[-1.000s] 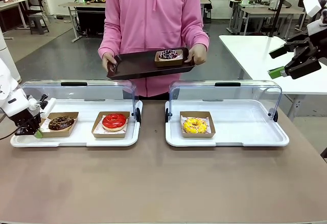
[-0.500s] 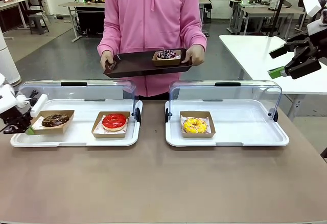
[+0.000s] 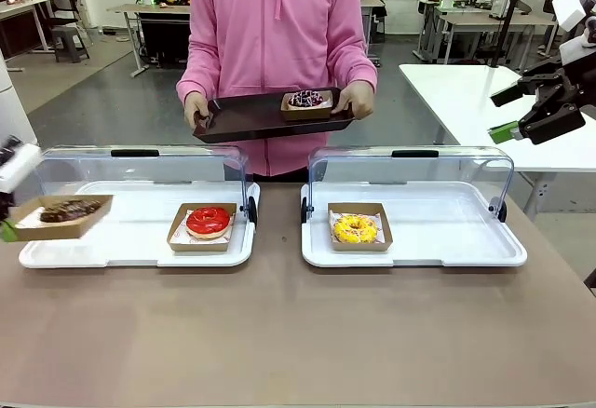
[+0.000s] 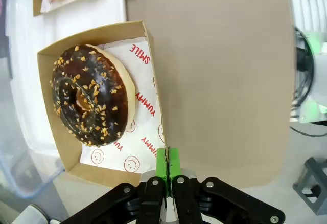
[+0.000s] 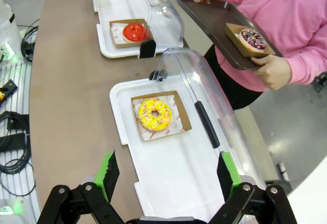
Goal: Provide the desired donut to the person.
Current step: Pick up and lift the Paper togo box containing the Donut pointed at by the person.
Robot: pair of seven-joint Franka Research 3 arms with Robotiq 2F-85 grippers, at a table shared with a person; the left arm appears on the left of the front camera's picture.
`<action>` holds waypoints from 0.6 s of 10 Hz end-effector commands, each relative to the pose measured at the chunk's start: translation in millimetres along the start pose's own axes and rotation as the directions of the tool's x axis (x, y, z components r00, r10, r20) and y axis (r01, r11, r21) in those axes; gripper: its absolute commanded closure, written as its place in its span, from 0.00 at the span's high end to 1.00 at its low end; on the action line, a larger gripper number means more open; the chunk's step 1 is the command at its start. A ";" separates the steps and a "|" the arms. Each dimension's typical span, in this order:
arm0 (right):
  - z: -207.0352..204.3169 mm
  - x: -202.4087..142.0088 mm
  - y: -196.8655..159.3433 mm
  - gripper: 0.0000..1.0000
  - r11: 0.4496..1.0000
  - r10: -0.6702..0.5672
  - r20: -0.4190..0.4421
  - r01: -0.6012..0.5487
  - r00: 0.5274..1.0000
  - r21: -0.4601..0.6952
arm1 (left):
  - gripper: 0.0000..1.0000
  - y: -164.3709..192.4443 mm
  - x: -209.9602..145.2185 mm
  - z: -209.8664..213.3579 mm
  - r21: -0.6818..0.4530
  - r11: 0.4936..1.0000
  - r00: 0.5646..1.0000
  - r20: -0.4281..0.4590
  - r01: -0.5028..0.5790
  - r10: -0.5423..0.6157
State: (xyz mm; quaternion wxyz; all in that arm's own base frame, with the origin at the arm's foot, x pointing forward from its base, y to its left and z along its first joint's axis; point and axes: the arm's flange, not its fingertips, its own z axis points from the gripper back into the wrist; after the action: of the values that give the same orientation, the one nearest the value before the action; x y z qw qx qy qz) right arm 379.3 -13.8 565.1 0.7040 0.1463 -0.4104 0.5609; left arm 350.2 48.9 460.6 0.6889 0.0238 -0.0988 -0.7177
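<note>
Far left: my left gripper (image 3: 7,231) is pinched shut on one side wall of the cardboard box (image 3: 93,205) with the chocolate donut (image 3: 65,210). The box hangs tilted over the left edge of the left case (image 3: 140,251), clear of its floor. So I'd call the pick done and the handover not yet done.

The red donut (image 3: 209,221) sits untouched in that case. The person (image 3: 279,35) waits at the far side holding out a brown tray (image 3: 237,121). It already carries one sprinkled donut (image 3: 306,100), but the left half is bare.

The snag is the raised clear lid (image 3: 140,166) between my box and that tray, so I'd go over it. The yellow donut (image 3: 356,229) stays in the right case (image 3: 419,255). My right gripper (image 3: 505,113) hovers up high, spread wide and empty, well out of the way.
</note>
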 end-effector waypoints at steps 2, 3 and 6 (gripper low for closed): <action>-0.9 -1.2 0.6 1.00 1.000 0.006 0.001 -0.006 1.000 0.007 | 0.00 -116.9 3.9 37.4 0.092 0.994 0.998 -0.010 0.065 -0.065; -0.9 -1.2 0.6 1.00 1.000 0.006 0.001 -0.006 1.000 0.007 | 0.00 -121.8 0.4 54.9 0.130 0.989 0.997 -0.027 0.073 -0.070; -0.9 -1.2 0.6 1.00 1.000 0.006 0.001 -0.006 1.000 0.007 | 0.00 -90.7 -19.1 62.2 0.044 0.978 0.971 0.119 0.203 -0.207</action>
State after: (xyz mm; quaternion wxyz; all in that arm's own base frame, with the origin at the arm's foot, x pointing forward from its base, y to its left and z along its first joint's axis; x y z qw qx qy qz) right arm 379.2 -13.8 565.3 0.7040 0.1461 -0.4104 0.5609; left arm 241.8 77.6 550.1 0.6379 0.0451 -0.1524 -0.7535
